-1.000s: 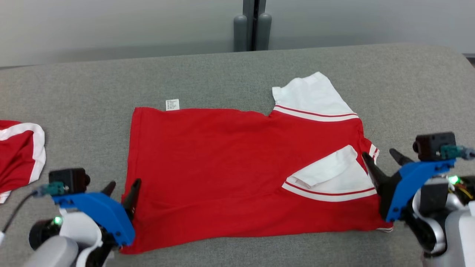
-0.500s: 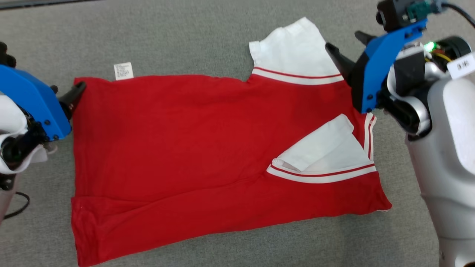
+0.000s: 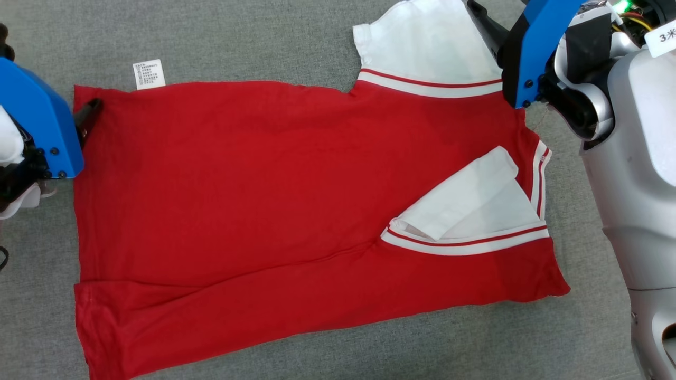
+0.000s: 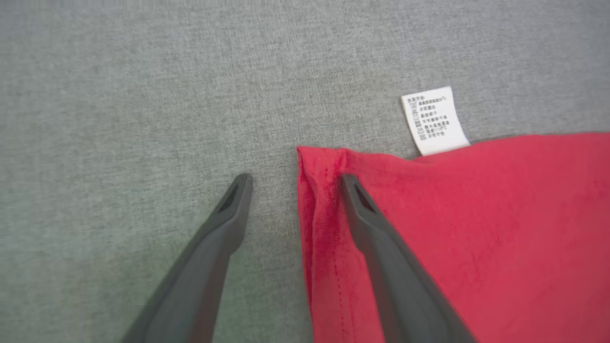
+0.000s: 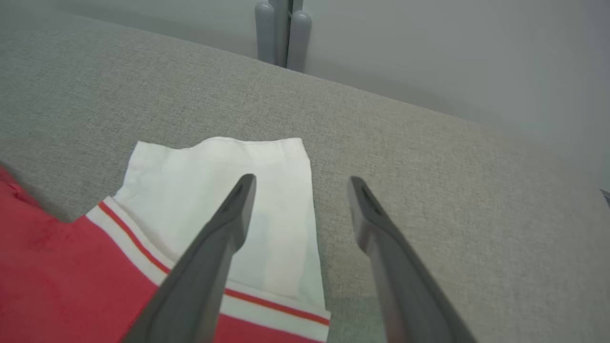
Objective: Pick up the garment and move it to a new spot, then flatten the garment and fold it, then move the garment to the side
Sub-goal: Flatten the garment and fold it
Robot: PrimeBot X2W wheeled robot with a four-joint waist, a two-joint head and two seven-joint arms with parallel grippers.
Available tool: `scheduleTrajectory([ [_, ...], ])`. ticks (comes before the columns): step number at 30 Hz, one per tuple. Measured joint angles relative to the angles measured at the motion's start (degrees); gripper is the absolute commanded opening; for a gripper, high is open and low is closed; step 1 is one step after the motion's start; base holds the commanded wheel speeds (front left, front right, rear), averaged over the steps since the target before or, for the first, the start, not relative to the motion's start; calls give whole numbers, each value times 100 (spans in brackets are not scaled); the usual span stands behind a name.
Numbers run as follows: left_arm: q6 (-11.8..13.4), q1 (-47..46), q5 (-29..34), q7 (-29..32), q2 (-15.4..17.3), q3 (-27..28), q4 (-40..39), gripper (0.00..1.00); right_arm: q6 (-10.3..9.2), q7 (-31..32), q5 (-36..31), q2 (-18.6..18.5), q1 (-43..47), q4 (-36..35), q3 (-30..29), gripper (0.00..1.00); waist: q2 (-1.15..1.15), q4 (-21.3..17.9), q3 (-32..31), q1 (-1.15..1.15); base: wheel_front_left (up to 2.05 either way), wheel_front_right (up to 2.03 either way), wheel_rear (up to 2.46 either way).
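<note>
1. Red white-sleeved cloth shirt (image 3: 264, 184) lies flat, centre; folding looks due.
2. Left gripper (image 4: 295, 178), gaping and empty, straddles its far-left corner; right gripper (image 5: 301, 180), likewise, over far-right sleeve (image 5: 214, 166).
3. Next: pinch both.

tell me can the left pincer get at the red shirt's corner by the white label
Probably yes: the left pincer stands open astride that corner, one finger over the shirt, one over the gray cover, nothing between.

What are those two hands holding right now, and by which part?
Nothing is held. The left hand stands open astride a hem corner of the red shirt; the right hand stands open over the edge of its white sleeve.
</note>
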Motion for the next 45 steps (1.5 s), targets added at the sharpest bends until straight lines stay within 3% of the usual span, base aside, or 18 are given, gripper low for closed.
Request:
scheduleTrajectory([
  [3,-88,-111,203,-14,5,-131,55,100,0,-41,34,21,-44,185,20,100,-1,16,50,-2,0,0,0],
  [6,-233,-221,193,127,-11,-240,69,0,0,-48,34,-2,-173,356,0,100,-1,55,97,-1,0,0,0],
  [12,-376,-297,140,129,-181,-294,12,0,-1,0,-225,-35,-545,936,-407,100,-2,252,192,-1,0,0,0],
  [17,-509,-382,189,-11,-383,-388,-88,0,0,165,-479,154,-776,1484,-764,100,-2,511,284,-1,0,0,0],
  [25,-720,-541,292,-241,-619,-505,-149,0,0,141,-1048,135,-967,1937,-1140,100,-2,855,497,-1,0,0,0],
  [26,-728,-546,292,-261,-646,-512,-144,0,0,147,-1085,138,-993,1979,-1149,64,-3,875,512,-1,0,0,0],
  [27,-738,-555,292,-279,-657,-517,-136,0,0,149,-1111,142,-1003,2005,-1151,64,-3,886,525,-2,0,0,0],
  [28,-760,-555,292,-307,-657,-516,-130,0,0,164,-1131,146,-1017,2026,-1146,0,-3,890,538,-2,0,0,0],
  [36,-827,-500,423,-1076,-654,-377,76,0,1,-218,-1006,238,-1027,2018,-942,0,-2,777,504,1,0,0,0],
  [45,-1033,36,356,-2126,-779,-204,413,0,0,-943,-426,86,-694,1904,-561,0,-2,715,12,0,0,0,0],
])
